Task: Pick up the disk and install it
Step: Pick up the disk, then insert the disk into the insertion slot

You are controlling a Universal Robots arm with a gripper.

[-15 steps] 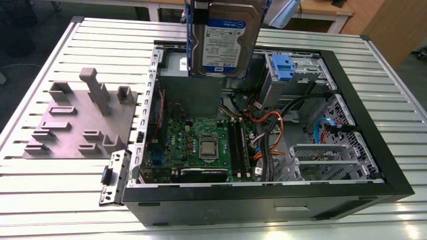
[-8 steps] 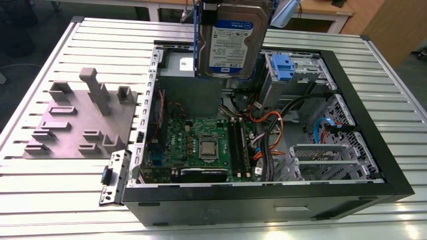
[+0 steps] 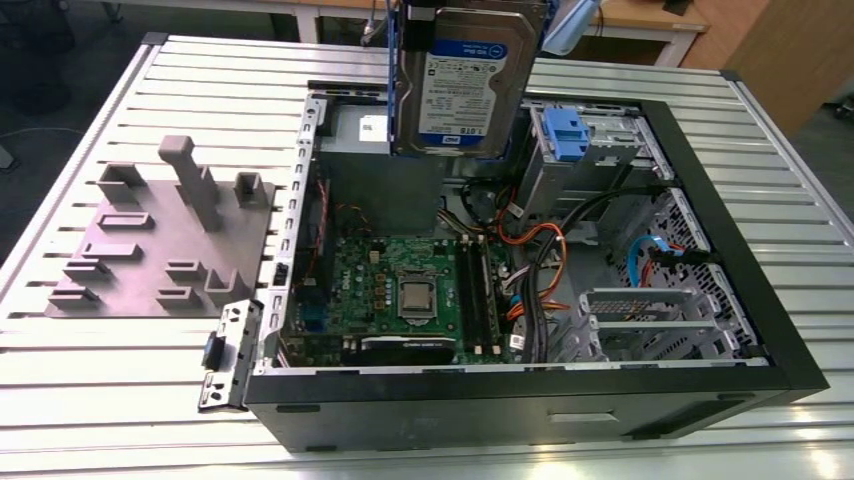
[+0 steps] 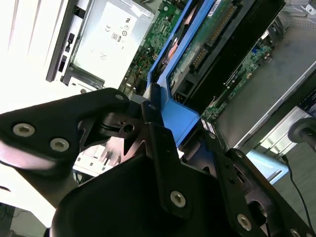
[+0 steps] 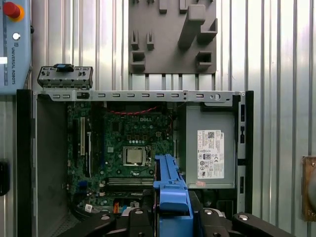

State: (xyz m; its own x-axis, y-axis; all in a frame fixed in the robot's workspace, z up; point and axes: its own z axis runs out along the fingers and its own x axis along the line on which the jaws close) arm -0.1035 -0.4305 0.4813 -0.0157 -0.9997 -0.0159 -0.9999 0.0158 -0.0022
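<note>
One disk (image 3: 461,75) was held upright over the open computer case (image 3: 534,400), at the motherboard's (image 3: 400,290) twelve o'clock, its blue bracket (image 4: 182,116) pinched between the fingers (image 4: 158,143).

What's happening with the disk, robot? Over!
End effector shut on disk, at its blue bracket. Disk upright above open computer case, not yet installed. Orange cables lie beside the drive bay.

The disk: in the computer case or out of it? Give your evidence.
Out: the disk hangs upright above the open computer case, its blue bracket clamped in the gripper.
</note>
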